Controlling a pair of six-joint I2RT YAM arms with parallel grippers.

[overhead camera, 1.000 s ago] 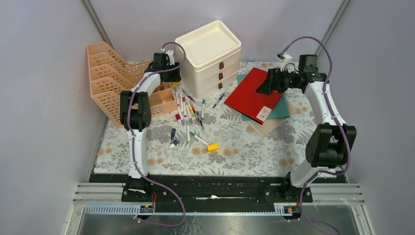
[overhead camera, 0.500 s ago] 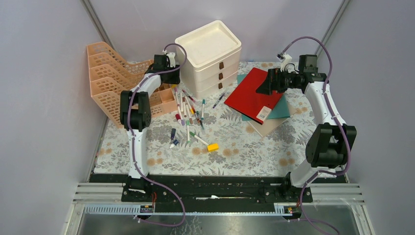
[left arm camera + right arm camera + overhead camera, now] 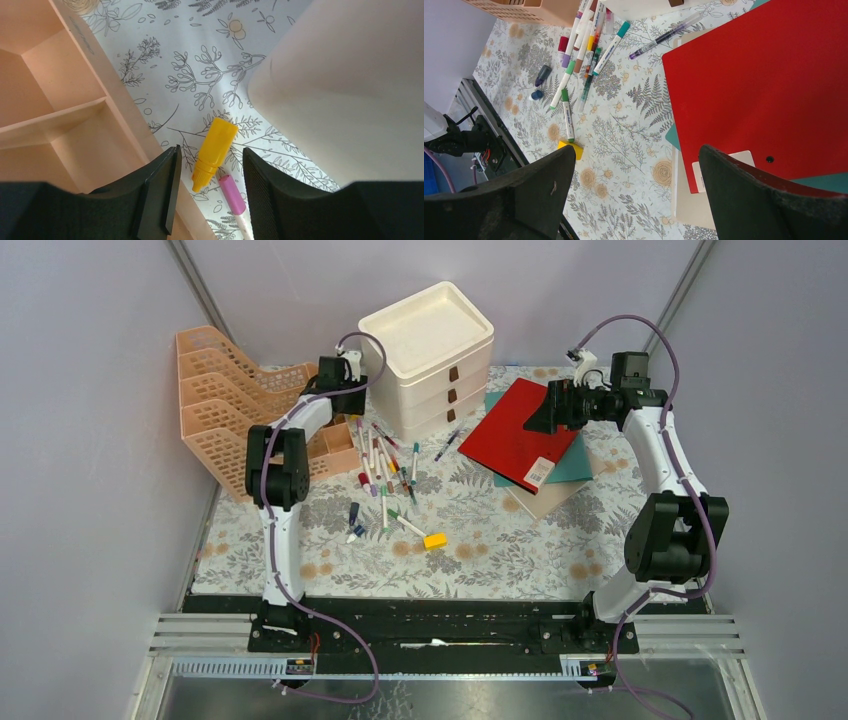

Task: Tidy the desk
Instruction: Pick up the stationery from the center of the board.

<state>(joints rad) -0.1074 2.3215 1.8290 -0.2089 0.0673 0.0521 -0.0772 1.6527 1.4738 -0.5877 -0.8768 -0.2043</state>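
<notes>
Above the desk (image 3: pixel 480 550), left fingers (image 3: pixel 160 200) gape around a yellow cap (image 3: pixel 215 150) — right fingers (image 3: pixel 744 200) spread

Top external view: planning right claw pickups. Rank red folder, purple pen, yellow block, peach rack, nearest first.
1. red folder, below right claw
2. purple pen, left of folder
3. yellow block, front centre
4. peach rack, far left

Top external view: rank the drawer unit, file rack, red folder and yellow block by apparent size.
File rack and drawer unit: too alike to rank; the left arm covers part of the rack.
Then the red folder.
Smallest, the yellow block.
</notes>
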